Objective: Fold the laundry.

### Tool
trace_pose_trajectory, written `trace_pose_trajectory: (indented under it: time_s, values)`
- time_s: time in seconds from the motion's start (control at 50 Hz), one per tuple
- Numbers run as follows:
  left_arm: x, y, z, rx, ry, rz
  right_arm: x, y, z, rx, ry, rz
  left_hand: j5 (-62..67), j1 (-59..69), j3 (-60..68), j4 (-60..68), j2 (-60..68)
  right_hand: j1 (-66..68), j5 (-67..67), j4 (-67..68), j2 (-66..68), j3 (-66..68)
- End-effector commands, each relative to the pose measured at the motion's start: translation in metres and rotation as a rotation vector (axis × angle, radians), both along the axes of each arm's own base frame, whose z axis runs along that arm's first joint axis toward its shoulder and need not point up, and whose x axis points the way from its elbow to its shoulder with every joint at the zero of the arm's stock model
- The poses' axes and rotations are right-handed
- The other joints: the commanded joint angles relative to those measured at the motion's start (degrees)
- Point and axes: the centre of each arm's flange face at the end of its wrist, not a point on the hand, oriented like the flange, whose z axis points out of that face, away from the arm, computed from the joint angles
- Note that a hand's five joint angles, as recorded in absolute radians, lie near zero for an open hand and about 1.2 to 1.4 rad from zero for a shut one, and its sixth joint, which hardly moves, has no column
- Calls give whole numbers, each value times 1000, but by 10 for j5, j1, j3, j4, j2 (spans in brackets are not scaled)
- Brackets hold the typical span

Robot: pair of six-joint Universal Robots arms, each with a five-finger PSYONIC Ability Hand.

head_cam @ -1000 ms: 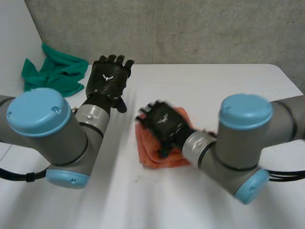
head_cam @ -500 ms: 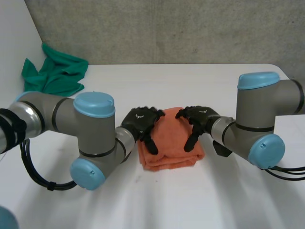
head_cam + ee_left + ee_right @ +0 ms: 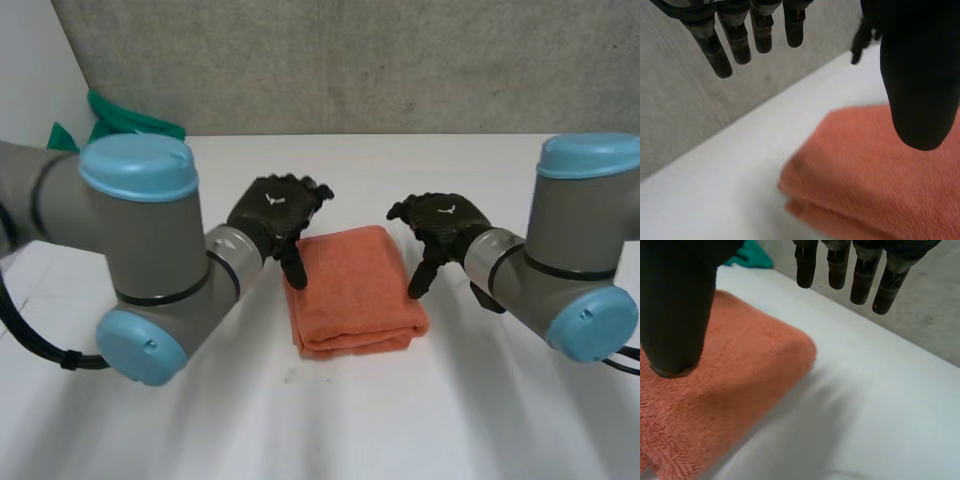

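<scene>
A folded orange towel (image 3: 352, 288) lies in the middle of the white table (image 3: 330, 420). My left hand (image 3: 276, 211) hovers just off the towel's far left corner, fingers relaxed and open, thumb hanging down beside the edge. My right hand (image 3: 440, 225) is at the towel's far right corner, also open and empty. In the left wrist view the towel (image 3: 880, 175) lies under the thumb (image 3: 920, 75), with straight fingers (image 3: 740, 35) clear of it. In the right wrist view the towel (image 3: 715, 390) lies below the thumb (image 3: 675, 305), its fingers (image 3: 860, 270) spread over bare table.
A crumpled green cloth (image 3: 125, 122) lies at the back left of the table, partly hidden behind my left arm (image 3: 140, 260); it also peeks in past the towel (image 3: 751, 256). A grey wall (image 3: 350, 60) stands behind the table.
Both hands have lifted off the orange towel and drawn apart to its far corners. The left arm swung in from the green cloth's side a second ago.
</scene>
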Motion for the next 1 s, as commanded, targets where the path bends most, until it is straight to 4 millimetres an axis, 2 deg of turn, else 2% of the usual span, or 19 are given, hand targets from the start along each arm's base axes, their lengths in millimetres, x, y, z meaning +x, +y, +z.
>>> trace_pose_trajectory:
  time_s: [0.02,0.12,0.28,0.42,0.76,0.84,0.86,1.0]
  values:
    - [10,11,27,-31,39,-35,-42,3,2,42,-80,-199,-12,9,-4,1,0,-10,-31,-35,-25,-22]
    - [12,25,35,-12,62,-116,-50,18,-20,166,-114,-232,-10,11,-3,2,1,-10,-31,-35,-25,-22]
    - [12,31,36,16,81,-151,-42,34,-43,310,-182,-160,-10,11,-3,2,1,-10,-31,-35,-25,-22]
    - [12,31,36,17,82,-149,-33,27,-63,388,-252,-160,-10,11,-3,2,1,43,22,18,28,31]
    - [15,29,35,21,81,-139,8,26,-77,375,-272,-74,-12,9,-4,1,0,141,120,116,125,128]
    - [16,28,34,25,81,-136,14,22,-80,375,-284,-79,-12,9,-4,1,0,220,198,194,204,207]
    - [16,28,34,25,81,-136,14,19,-81,367,-284,-92,-12,9,-4,1,0,301,280,276,286,289]
    - [16,27,33,27,79,-133,12,3,-71,303,-289,-152,-12,9,-4,1,0,618,597,593,603,605]
